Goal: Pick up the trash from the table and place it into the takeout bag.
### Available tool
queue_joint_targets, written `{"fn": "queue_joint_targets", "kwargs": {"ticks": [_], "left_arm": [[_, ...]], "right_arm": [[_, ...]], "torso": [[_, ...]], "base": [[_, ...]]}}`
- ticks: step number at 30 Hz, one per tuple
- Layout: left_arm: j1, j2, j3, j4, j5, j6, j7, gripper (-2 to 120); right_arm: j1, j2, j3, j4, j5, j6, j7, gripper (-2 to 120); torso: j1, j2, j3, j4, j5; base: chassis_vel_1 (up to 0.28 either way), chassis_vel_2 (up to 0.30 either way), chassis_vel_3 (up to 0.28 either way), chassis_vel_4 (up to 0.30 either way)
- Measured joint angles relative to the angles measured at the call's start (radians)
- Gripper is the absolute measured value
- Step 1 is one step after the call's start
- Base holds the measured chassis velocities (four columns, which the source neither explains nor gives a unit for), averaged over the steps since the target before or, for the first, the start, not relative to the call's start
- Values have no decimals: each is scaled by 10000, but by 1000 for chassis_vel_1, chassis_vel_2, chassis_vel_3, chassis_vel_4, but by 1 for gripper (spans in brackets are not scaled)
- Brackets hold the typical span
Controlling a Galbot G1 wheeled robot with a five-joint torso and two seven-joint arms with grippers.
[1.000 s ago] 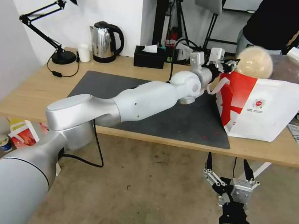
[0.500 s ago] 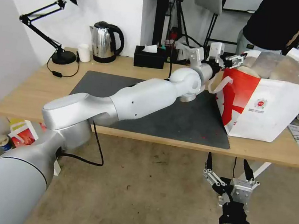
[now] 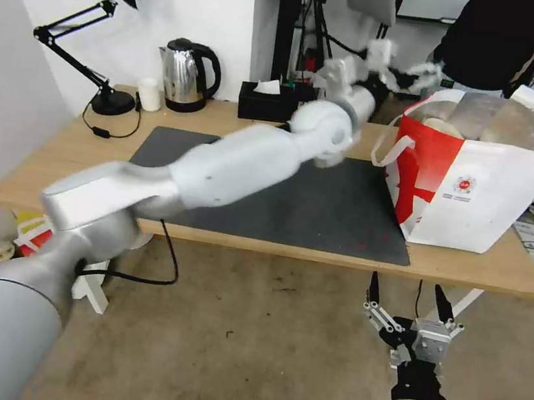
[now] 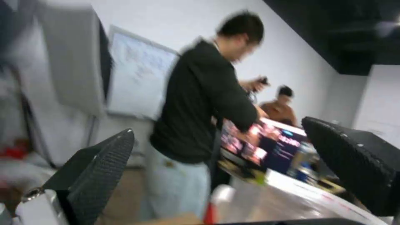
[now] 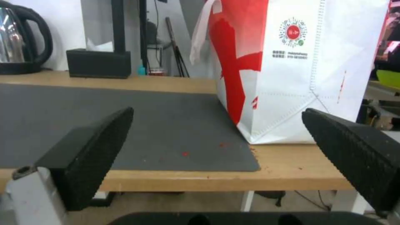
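Left hand (image 3: 407,74): raised above the far edge of the worktop, just beside the far left rim of the bag; fingers spread apart, nothing between them. In the left wrist view the two black ribbed fingertips (image 4: 100,168) stand wide apart.
Right hand (image 3: 405,310): hangs low in front of the worktop, below its front edge, pointing forward; its black fingers released and empty.
Worktop (image 3: 55,165): long light-wood top carrying a large dark grey mat (image 3: 318,213), with a few red specks near the mat's front right corner.
Takeout bag (image 3: 477,195): large white-and-red tote with a small round red logo, standing upright at the right end of the worktop, partly on the mat; one white loop handle (image 3: 388,152) droops over its left side.
Trash: a beige pulp bowl (image 3: 442,126) lies inside the open bag against the silvery lining.
Rear of worktop: black desk lamp (image 3: 102,34), steel kettle (image 3: 188,75), small white cup (image 3: 150,94), black tissue box (image 3: 268,103).
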Motion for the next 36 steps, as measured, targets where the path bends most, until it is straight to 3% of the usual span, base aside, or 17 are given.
{"fn": "queue_joint_targets", "kwargs": {"ticks": [2,3,4,7,8,12,16,17,19,22,23,24,27,28,32,33,36], "left_arm": [[279,995,-490,-1125,482,7,-183,100],[279,995,-490,-1125,482,7,-183,100],[810,1908,-1450,-2172,457,163,-282,100],[2234,3516,-3144,-3570,580,349,-272,100],[2234,3516,-3144,-3570,580,349,-272,100],[5027,5541,-5597,-5106,1372,527,460,100],[5942,5874,-6293,-5430,1629,538,658,100],[8336,6280,-7842,-6152,2476,407,828,100],[8723,6280,-8089,-6263,2635,388,844,100],[10932,5937,-9525,-6878,3822,264,927,100],[10932,5937,-9525,-6878,3822,264,927,100],[12172,5504,-10258,-7204,4681,113,1051,100],[13929,4550,-11107,-7504,6246,-456,1450,100],[13929,4550,-11107,-7504,6246,-456,1450,100],[15543,3198,-11741,-7787,8353,-1094,1648,100],[15543,3198,-11741,-7787,8353,-1094,1648,100],[16337,2369,-12157,-7788,9424,-1417,1657,100]], "right_arm": [[0,-1,0,1,0,0,0,100],[0,-1,0,1,0,0,0,100],[-1,-1,0,0,0,0,-1,100],[-1,0,0,0,0,0,-1,100],[-1,0,0,0,0,0,-1,100],[0,0,0,0,0,0,-1,100],[-1,0,0,0,0,0,-1,100],[0,-1,0,0,0,0,-1,100],[0,-1,0,0,0,0,-1,100],[0,-1,0,0,0,0,-1,100],[0,-1,0,0,0,0,-1,100],[0,0,0,0,0,0,-1,100],[0,-1,0,0,0,0,-1,100],[0,-1,0,0,0,0,-1,100],[-1,0,0,0,0,0,-2,100],[-1,0,0,0,0,0,-2,100],[0,0,-1,0,0,0,-1,100]], "torso": [[0,1,0,1,-1],[0,1,0,1,-1],[0,1,0,2,-4],[0,1,0,-2,-4],[0,1,0,-2,-4],[-2,2,-2,5,-1],[-2,2,-2,6,3],[-1,1,-1,3,-1],[-1,1,-1,0,-2],[-1,1,-2,-3,5],[-1,1,-2,-3,5],[-2,2,-2,0,2],[-2,2,-1,0,-1],[-2,2,-1,0,-1],[-2,2,-1,-1,2],[-2,2,-1,-1,2],[-2,2,-1,-1,5]], "base": [[0,0,0,0],[0,0,0,0],[0,0,0,0],[0,0,0,0],[0,0,0,0],[0,0,0,0],[0,0,0,0],[0,0,0,0],[0,0,0,0],[0,0,0,0],[0,0,0,0],[0,0,0,0],[0,0,0,0],[0,0,0,0],[0,0,0,0],[0,0,0,0],[0,0,0,0]]}}
